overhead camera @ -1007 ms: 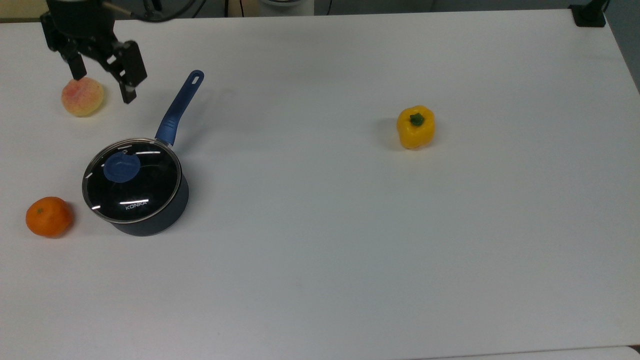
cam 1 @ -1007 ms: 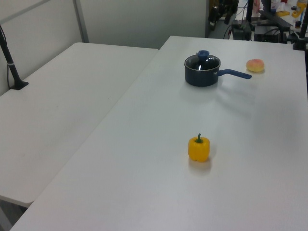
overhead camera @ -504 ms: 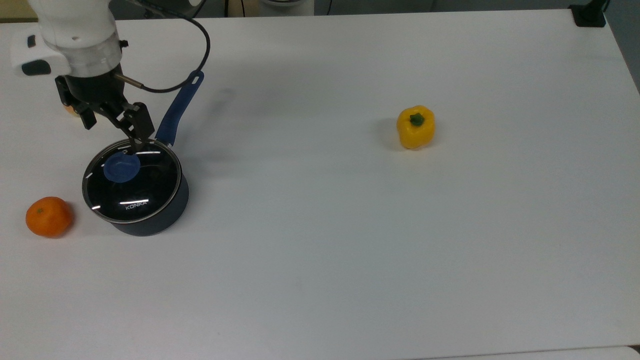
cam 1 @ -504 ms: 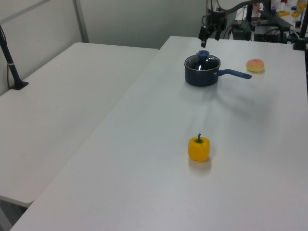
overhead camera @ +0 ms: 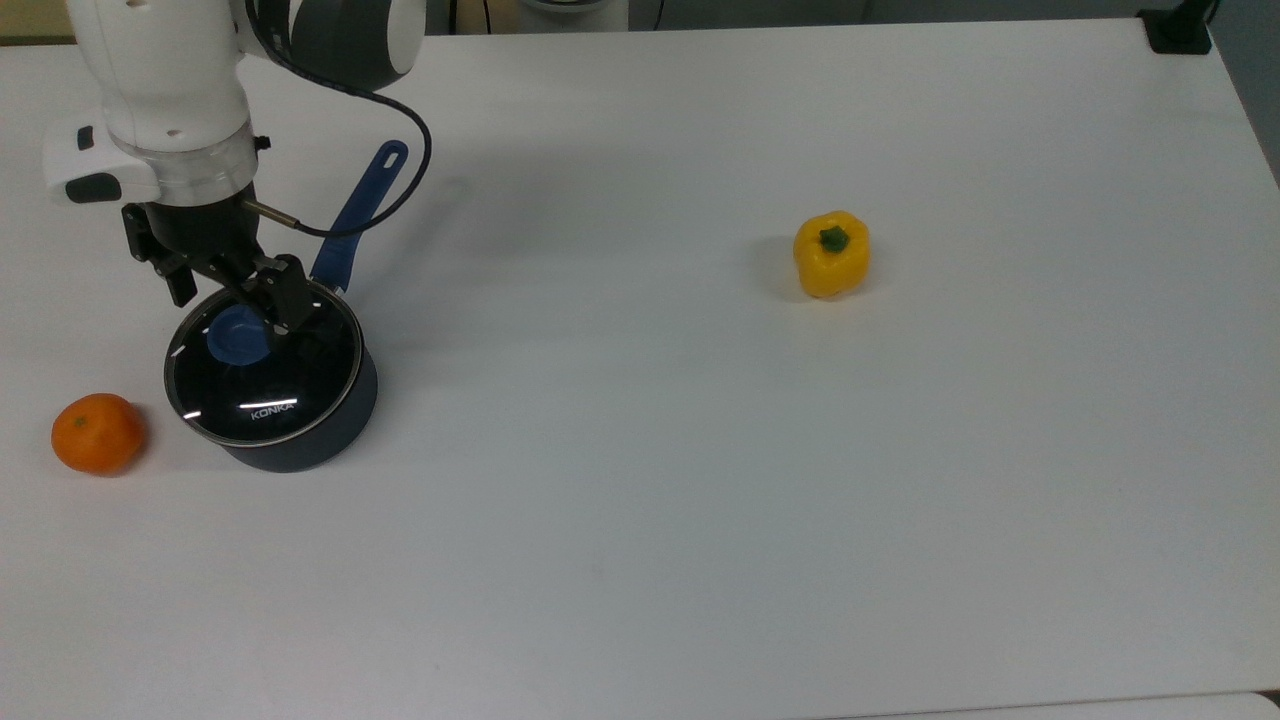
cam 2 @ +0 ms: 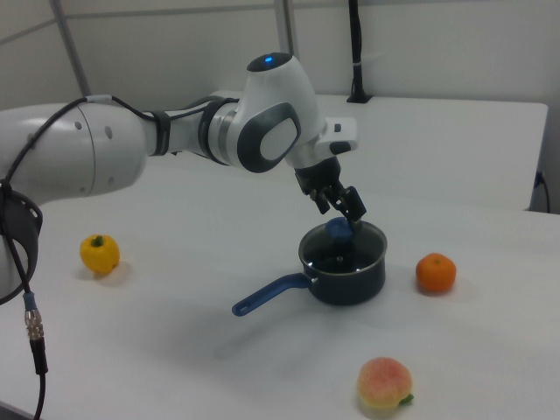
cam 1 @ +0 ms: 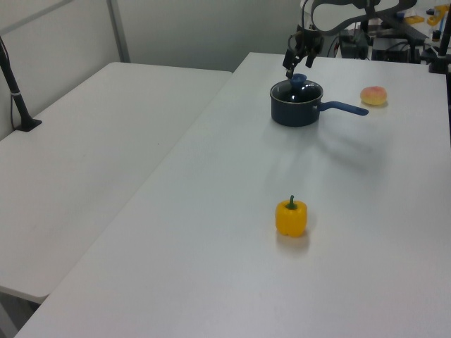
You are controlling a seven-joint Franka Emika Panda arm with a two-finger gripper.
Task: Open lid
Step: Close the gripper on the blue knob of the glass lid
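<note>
The round glass lid [overhead camera: 268, 392] with a thin metal rim sits closed on the dark saucepan [overhead camera: 305, 450], lettered "KONKA". Its blue knob [overhead camera: 236, 337] is left of centre in the top view. My gripper [overhead camera: 237, 300] hangs open just above the knob, one finger on each side of it, not gripping it. In the left view the gripper [cam 1: 294, 63] stands over the knob [cam 1: 299, 79] at the table's far end. In the right view the gripper [cam 2: 342, 211] points down at the knob [cam 2: 339, 229] on the lid [cam 2: 348, 248].
The pan's long blue handle [overhead camera: 355, 215] points up and right in the top view. An orange [overhead camera: 97, 432] lies left of the pan, a peach [cam 2: 383, 383] sits near the handle side, and a yellow pepper [overhead camera: 831, 253] stands far off on the white table [overhead camera: 700, 500].
The arm has swung from the top view's upper left down over the pan. The open gripper now straddles the lid's knob. The lid and pan have not moved.
</note>
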